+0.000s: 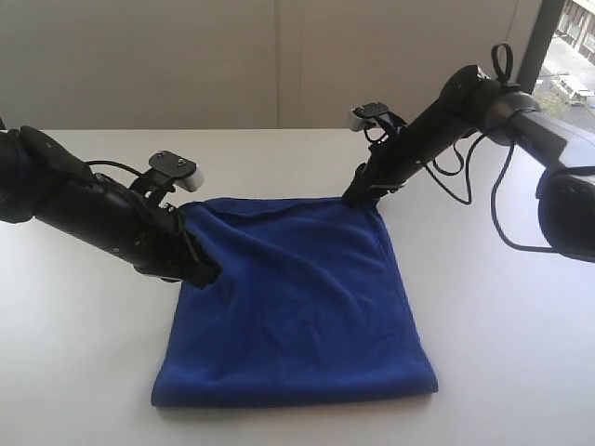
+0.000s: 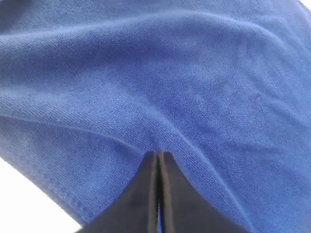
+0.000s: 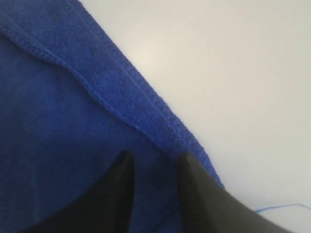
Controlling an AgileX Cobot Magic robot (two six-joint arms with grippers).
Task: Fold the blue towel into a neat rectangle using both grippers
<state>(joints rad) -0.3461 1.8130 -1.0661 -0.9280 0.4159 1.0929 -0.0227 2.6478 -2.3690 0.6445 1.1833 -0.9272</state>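
The blue towel (image 1: 297, 297) lies doubled over on the white table (image 1: 502, 325), its folded edge toward the front. My left gripper (image 1: 206, 274) is shut on nothing over the left part of the towel, where the cloth lies smooth below the pressed-together fingertips (image 2: 152, 160). My right gripper (image 1: 358, 197) is at the far right corner. Its jaws stand apart, with the towel's hemmed corner (image 3: 146, 111) lying in the gap between them. In the right wrist view the right gripper (image 3: 154, 158) is open, and a loose thread (image 3: 277, 208) trails from the corner.
A pale wall stands behind the table's back edge (image 1: 279, 130). A window (image 1: 572, 56) is at the far right. Black cables (image 1: 483, 186) loop beneath the right arm. Bare white tabletop surrounds the towel.
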